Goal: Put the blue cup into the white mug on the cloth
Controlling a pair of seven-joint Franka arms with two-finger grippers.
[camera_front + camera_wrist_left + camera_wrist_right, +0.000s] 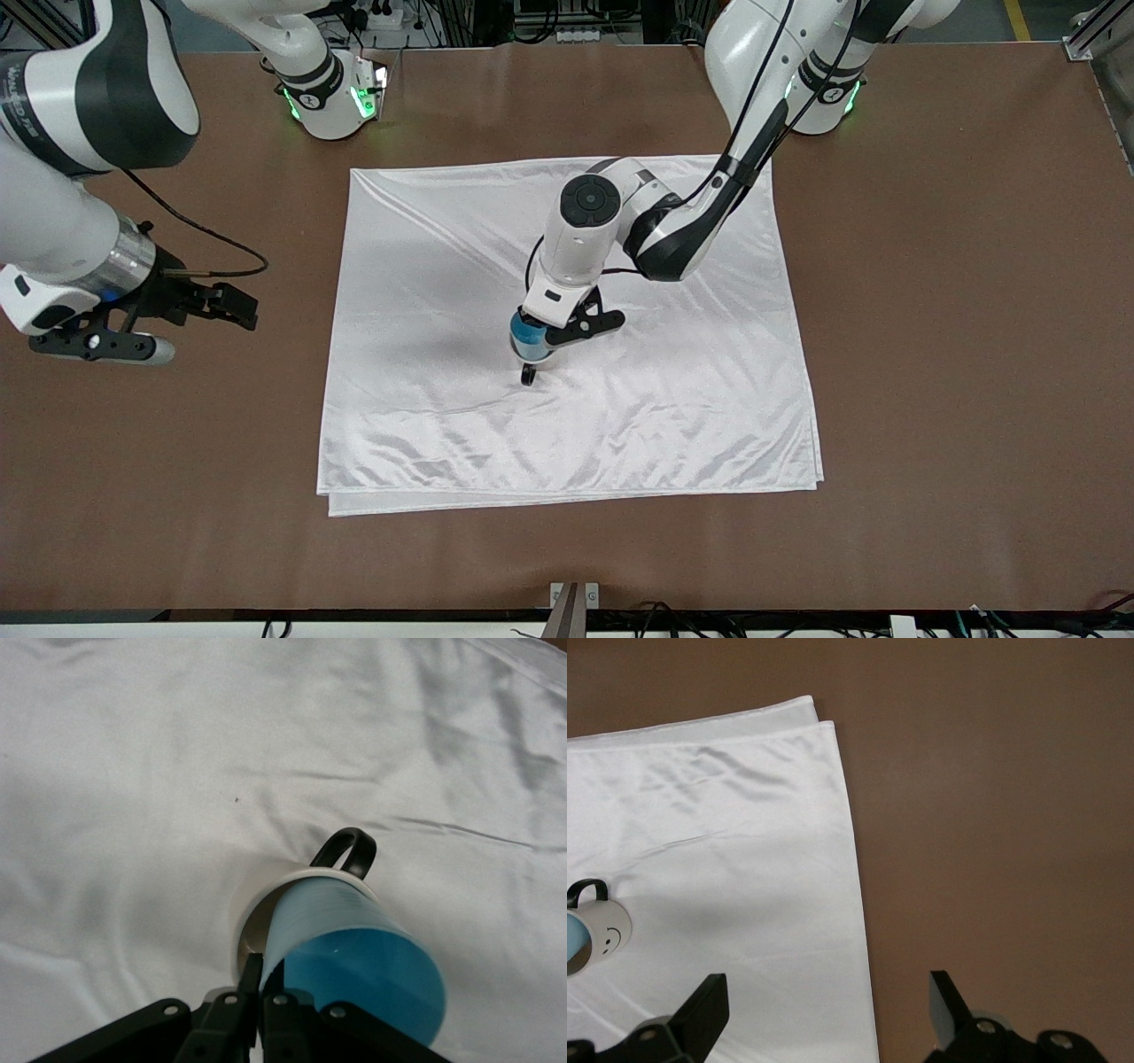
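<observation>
From the front view, your left gripper sits over the middle of the cloth, holding the blue cup directly above the white mug, of which only the black handle peeks out. The right gripper is on the move over bare table off the cloth's edge toward the right arm's end.

In the left wrist view, the fingers are pinched together on the blue cup's rim wall. The cup's base has entered the white mug's mouth, but the cup leans, its side resting toward the handle side of the mug rim. That lean is your main risk, I judge: let go now and the cup may settle crooked or tip the mug over on the cloth. The satin looks slippery, so any sideways push through the cup could also slide the mug. Pulling the fingers away at an angle could drag the cup back out.

In the right wrist view, the right gripper's fingers stand wide apart and empty, just off the cloth's edge. The white mug appears at the frame's border with the blue cup in its mouth. This arm poses no hazard so long as it stays off the cloth.
</observation>
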